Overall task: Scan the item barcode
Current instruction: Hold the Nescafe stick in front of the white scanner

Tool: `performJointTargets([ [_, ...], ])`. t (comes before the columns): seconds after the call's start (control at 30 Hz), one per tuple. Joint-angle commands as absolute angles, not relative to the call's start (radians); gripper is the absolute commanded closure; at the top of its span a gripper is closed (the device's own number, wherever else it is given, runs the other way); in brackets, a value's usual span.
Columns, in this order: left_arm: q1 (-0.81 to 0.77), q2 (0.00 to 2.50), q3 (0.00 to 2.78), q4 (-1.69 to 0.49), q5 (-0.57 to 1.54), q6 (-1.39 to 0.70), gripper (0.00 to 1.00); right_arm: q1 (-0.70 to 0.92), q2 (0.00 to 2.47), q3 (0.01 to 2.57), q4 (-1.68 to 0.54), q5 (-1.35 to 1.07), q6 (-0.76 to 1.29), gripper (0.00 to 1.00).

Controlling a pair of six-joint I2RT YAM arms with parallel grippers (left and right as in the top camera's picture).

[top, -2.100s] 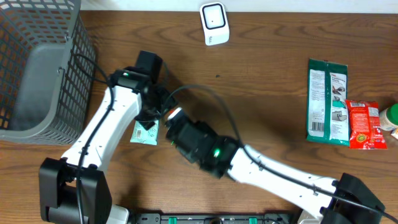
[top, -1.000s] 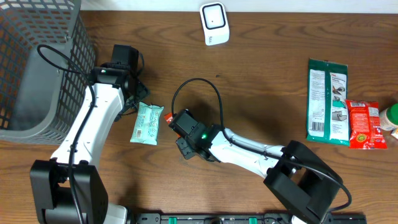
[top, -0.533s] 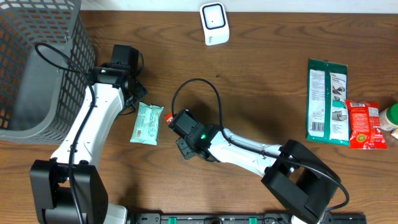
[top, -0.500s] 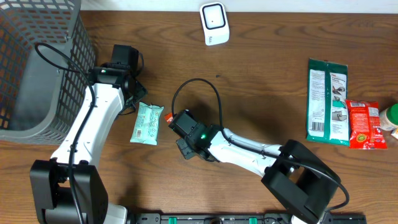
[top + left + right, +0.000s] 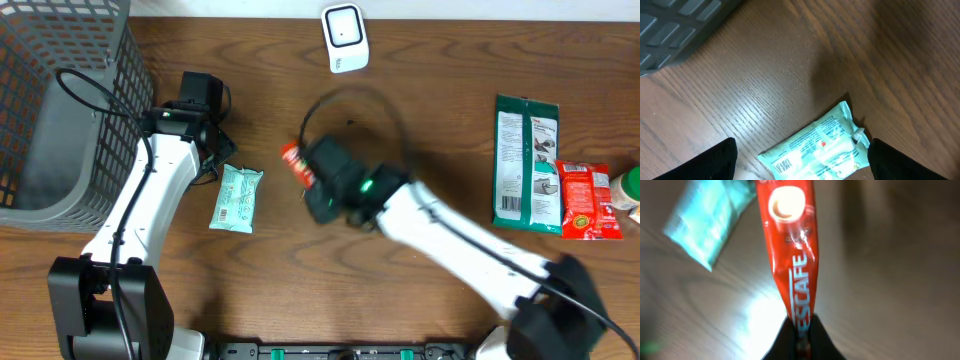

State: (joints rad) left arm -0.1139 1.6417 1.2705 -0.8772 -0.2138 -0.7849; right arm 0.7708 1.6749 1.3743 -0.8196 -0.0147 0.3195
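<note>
Grips red sachet (image 5: 792, 255) by one end in pinched-shut right fingers (image 5: 781, 344), rest sticking out past the tips, above surface (image 5: 430, 120), between teal packet (image 5: 237, 196) and scanner (image 5: 344, 38). Holds left fingers (image 5: 715, 161) spread wide, empty, over table beside teal packet.

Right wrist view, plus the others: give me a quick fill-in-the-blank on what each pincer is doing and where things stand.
1. The right pincer is shut on a ____ Nescafe sachet.
2. The left pincer hangs ____ beside the pale green packet, which lies on the table.
3. The scanner near the table's far edge is ____ in colour.

Missing words: red; open; white.
</note>
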Motion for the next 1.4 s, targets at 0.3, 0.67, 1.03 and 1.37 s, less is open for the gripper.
performJointTargets([
  [0.3,-0.112,1.646,1.279,-0.881,-0.233,-0.779,0.16,0.538,1.841,2.284,-1.42,-0.197,0.271,0.99],
  [0.67,-0.112,1.646,1.279,-0.88,-0.233,-0.779,0.16,0.447,2.175,2.423,-1.222,-0.16,0.238,0.99],
  [1.03,-0.112,1.646,1.279,-0.88,-0.233,-0.779,0.16,0.344,2.442,2.423,-0.808,-0.154,0.237,0.99],
  [1.37,-0.112,1.646,1.279,-0.88,-0.233,-0.779,0.16,0.332,2.627,2.423,-0.689,-0.102,0.225,0.99],
])
